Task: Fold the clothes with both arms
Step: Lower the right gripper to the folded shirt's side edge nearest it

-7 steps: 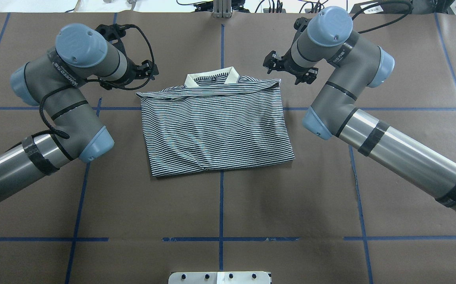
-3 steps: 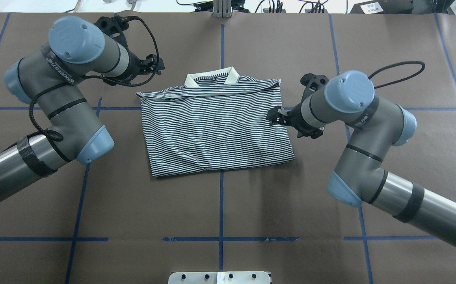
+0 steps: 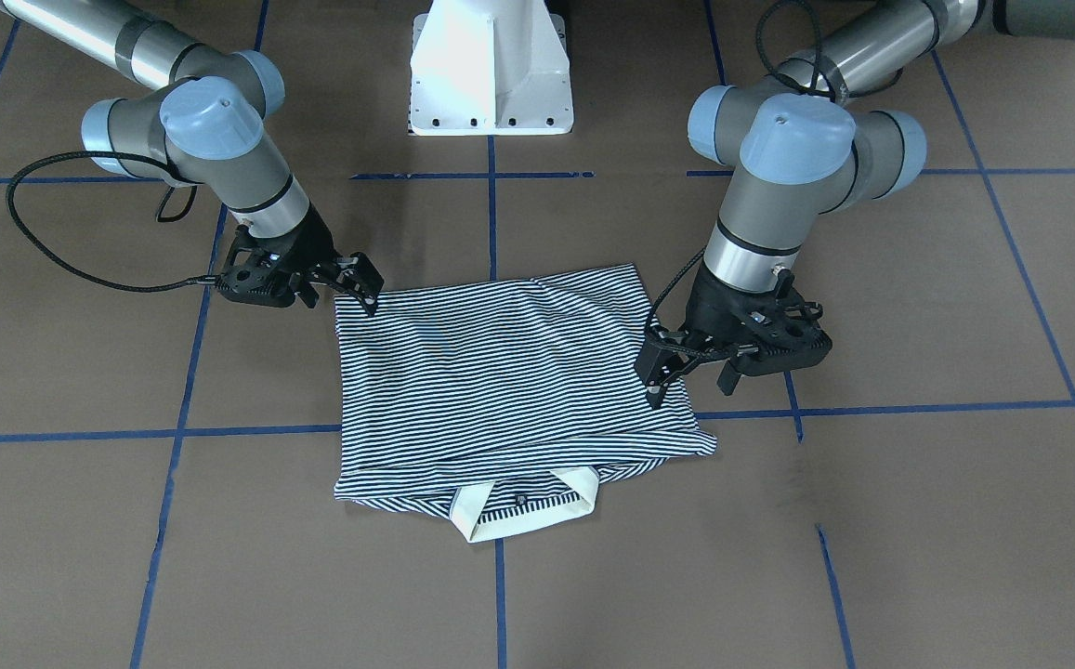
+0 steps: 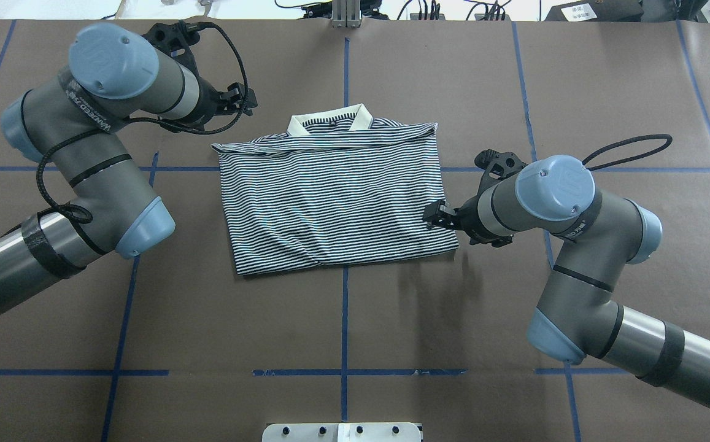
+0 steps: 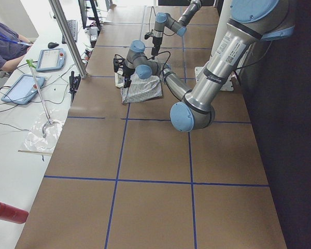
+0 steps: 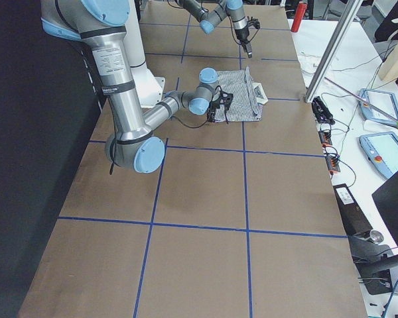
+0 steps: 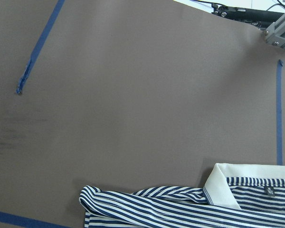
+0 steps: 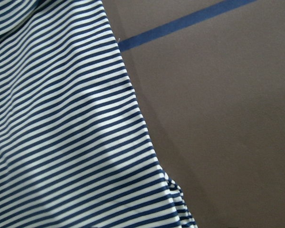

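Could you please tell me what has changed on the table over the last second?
The right gripper swept from beside the collar back along the right edge of the shirt and now sits near its hem corner. The left gripper edged slightly forward, off the collar end. Nothing was taken hold of or let go. The shirt lies folded exactly as before.

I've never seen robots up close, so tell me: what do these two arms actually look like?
Both the left arm and right arm are jointed tubes, silver below and grey nearer the wrist, with light-blue round caps on the joints, black bands, white lettering, a black braided cable at each wrist, and black two-finger jaws.
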Available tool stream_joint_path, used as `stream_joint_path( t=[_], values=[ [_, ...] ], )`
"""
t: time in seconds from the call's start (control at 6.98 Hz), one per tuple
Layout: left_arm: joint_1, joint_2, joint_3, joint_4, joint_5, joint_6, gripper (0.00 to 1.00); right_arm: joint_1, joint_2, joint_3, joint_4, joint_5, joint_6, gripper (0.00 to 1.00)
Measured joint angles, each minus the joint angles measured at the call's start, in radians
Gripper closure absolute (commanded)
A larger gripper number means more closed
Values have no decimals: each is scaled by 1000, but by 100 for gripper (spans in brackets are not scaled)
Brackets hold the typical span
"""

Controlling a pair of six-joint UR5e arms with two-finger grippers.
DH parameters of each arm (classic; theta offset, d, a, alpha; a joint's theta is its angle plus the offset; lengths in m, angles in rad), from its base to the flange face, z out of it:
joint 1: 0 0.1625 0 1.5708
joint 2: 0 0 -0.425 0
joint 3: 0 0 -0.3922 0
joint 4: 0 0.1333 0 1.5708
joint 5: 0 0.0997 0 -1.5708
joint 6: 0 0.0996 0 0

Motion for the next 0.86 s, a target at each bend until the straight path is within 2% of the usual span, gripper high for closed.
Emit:
stream_joint_path(
  t=[0.29, 0.43, 0.86],
  values=[
    [0, 1, -3, -1, 0, 0, 0, -9, -9, -6, 0, -1, -1, 81],
    [-1, 2, -3, -1, 0, 0, 0, -14, -8, -11, 0, -1, -1, 100],
    [0, 4, -3, -3, 1, 1, 0, -21, -5, -15, 0, 3, -5, 100]
  ],
)
